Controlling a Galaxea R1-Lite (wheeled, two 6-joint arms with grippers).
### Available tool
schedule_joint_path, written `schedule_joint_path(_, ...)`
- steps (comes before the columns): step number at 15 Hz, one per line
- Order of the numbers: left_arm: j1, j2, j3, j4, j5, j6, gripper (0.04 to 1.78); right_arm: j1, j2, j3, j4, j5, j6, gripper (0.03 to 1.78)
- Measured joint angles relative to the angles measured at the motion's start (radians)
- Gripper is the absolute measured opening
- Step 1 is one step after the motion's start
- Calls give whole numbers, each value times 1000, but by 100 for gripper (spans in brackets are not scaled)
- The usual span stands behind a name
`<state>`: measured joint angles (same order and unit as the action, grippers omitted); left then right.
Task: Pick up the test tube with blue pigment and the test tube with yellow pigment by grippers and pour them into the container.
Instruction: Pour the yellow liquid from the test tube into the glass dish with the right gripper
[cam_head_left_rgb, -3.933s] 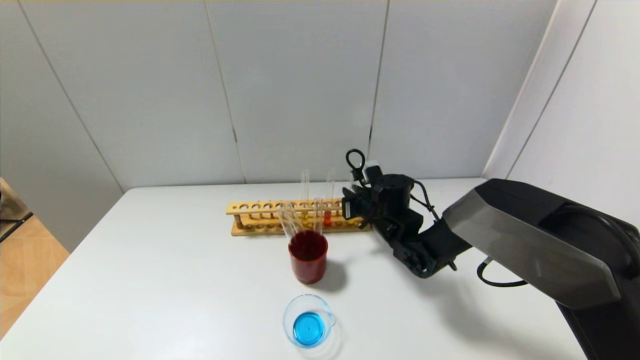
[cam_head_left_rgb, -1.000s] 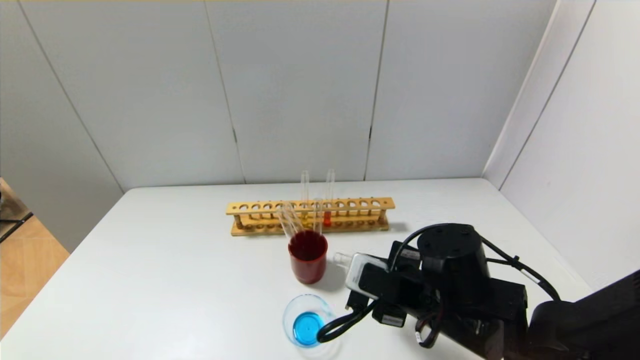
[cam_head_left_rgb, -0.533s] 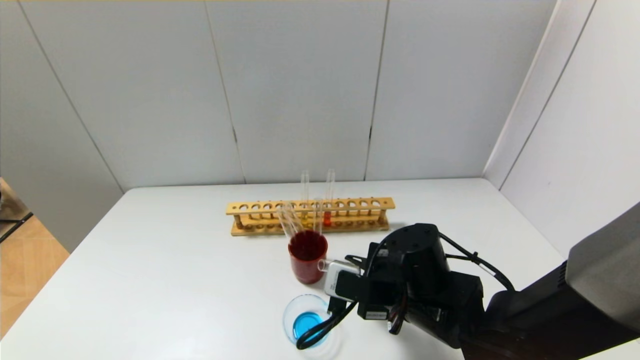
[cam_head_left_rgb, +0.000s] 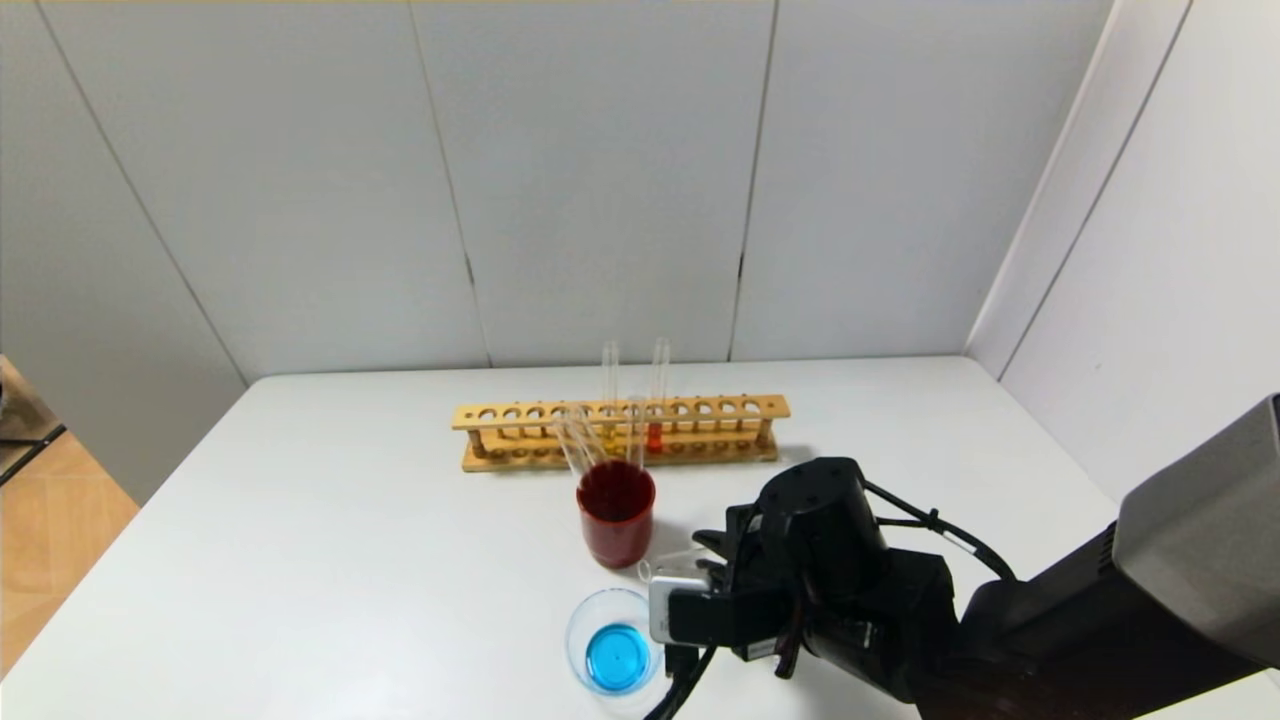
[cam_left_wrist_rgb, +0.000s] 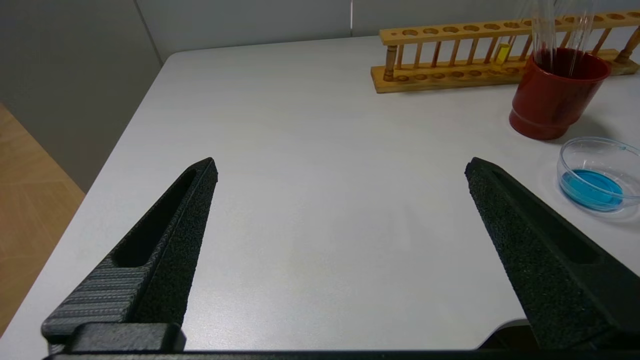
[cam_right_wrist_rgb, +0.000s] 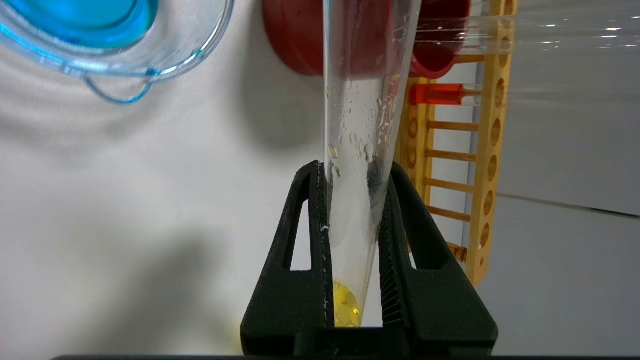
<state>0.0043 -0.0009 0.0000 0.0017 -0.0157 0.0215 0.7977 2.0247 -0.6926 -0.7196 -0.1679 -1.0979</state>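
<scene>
The right gripper was clamped on the test tube with yellow pigment, one finger on each side of the glass. A small pool of yellow liquid sat at the tube's closed end, back between the roots of the fingers, and the open end reached well beyond the fingertips. In the head view that gripper hung low over the white table, with the tube's mouth lying near level between the dark red cup and the container, close to the container's far right rim but not over its middle. The container held a shallow layer of blue liquid.

The left gripper was spread wide with nothing between its fingers, above bare table well to the left of the cup; the head view did not show it.

Most of the held tube was hidden behind the wrist and its silver-grey box in the head view, and the wrist view cut off its mouth. Clear tubes stood in the cup, but which one had carried the blue pigment could not be told.

Farther back stood the wooden rack, with a red-orange tube upright in it.

Half a second before, the tube's mouth had been higher, level with the cup's wall; it had since come down toward the container.
</scene>
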Motion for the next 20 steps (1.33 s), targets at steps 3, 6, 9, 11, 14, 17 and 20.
schedule_joint_path(3, 0, 0, 0, 0, 0, 0, 175, 0, -13, -6, 55, -10, -92, 34)
schedule_joint_path(6, 0, 0, 0, 0, 0, 0, 175, 0, -18, -28, 58, -16, -175, 34)
schedule_joint_path(9, 0, 0, 0, 0, 0, 0, 175, 0, -19, -69, 103, -57, -225, 34)
schedule_joint_path(11, 0, 0, 0, 0, 0, 0, 175, 0, -24, -85, 158, -68, -249, 34)
schedule_joint_path(14, 0, 0, 0, 0, 0, 0, 175, 4, -29, -94, 174, -94, -287, 34)
schedule_joint_path(17, 0, 0, 0, 0, 0, 0, 175, 17, -28, -113, 177, -120, -328, 34)
schedule_joint_path(20, 0, 0, 0, 0, 0, 0, 175, 41, -21, -124, 177, -142, -357, 34)
